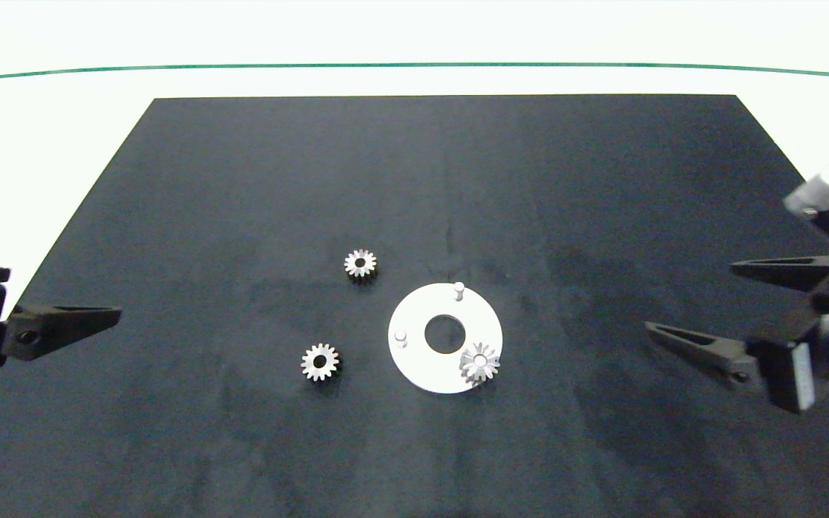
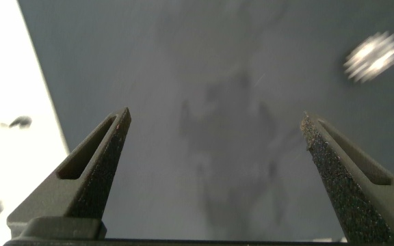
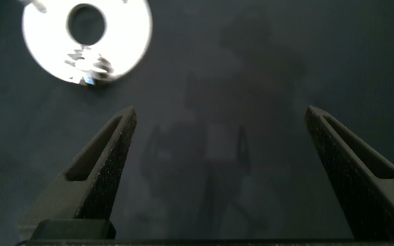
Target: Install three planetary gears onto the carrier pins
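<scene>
One gear (image 1: 479, 362) sits on its pin, but both gaping, empty end effectors, left (image 1: 91, 316) and right (image 1: 695, 306), are well apart from the two loose gears (image 1: 320, 362), which look easy to fumble or tilt on the bare pins (image 1: 458, 289).

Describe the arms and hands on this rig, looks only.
Both arms are dark, almost black, with blocky wrist housings. The left hand and right hand each carry two long fingers tapering to a point, grey in the wrist views. The fingers have a slot-shaped recess along the side and a rough, grainy inner pad. A silvery metal part shows on the right arm's upper section. No markings visible.
</scene>
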Motion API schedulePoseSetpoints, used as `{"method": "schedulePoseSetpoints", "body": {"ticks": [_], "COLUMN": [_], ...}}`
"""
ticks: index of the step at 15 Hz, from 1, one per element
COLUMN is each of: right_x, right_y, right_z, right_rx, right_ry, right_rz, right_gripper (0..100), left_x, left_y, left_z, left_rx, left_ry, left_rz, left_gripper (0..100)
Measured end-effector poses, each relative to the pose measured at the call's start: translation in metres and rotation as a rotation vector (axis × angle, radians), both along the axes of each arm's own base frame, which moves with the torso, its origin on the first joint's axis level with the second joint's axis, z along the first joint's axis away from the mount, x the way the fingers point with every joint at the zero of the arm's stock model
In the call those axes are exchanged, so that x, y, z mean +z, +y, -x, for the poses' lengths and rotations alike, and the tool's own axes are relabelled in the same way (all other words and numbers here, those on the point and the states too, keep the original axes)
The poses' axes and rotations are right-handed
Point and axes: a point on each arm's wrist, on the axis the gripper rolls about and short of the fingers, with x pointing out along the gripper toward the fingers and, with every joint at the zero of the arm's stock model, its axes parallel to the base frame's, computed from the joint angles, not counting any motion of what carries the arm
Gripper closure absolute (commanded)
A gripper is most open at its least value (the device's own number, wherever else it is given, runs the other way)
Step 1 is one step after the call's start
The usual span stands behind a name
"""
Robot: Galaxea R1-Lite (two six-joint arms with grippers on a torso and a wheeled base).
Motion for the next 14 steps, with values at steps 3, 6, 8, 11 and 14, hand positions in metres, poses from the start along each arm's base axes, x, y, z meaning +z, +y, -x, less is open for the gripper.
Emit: {"method": "schedulePoseSetpoints", "body": {"ticks": [3,6,8,11,14], "right_x": [0.009,0.019,0.027,0.04,0.045], "right_y": [-0.043,-0.067,-0.071,-0.073,-0.077], "right_z": [0.04,0.06,0.065,0.071,0.079], "right_rx": [-0.125,-0.24,-0.236,-0.23,-0.231], "right_ry": [-0.095,-0.179,-0.229,-0.285,-0.315], "right_rz": [-0.085,-0.117,-0.077,-0.072,-0.079], "right_gripper": [0,0,0,0,0], "left_x": [-0.001,-0.009,-0.018,-0.035,-0.047], "left_y": [-0.029,-0.043,-0.056,-0.073,-0.096], "left_z": [-0.001,-0.001,0.002,-0.003,-0.024], "left_rx": [-0.168,-0.231,-0.334,-0.414,-0.448], "left_ry": [-0.058,-0.017,0.014,0.051,-0.004], "left_rz": [0.097,0.135,0.082,0.035,0.036], "left_gripper": [0,0,0,0,0]}}
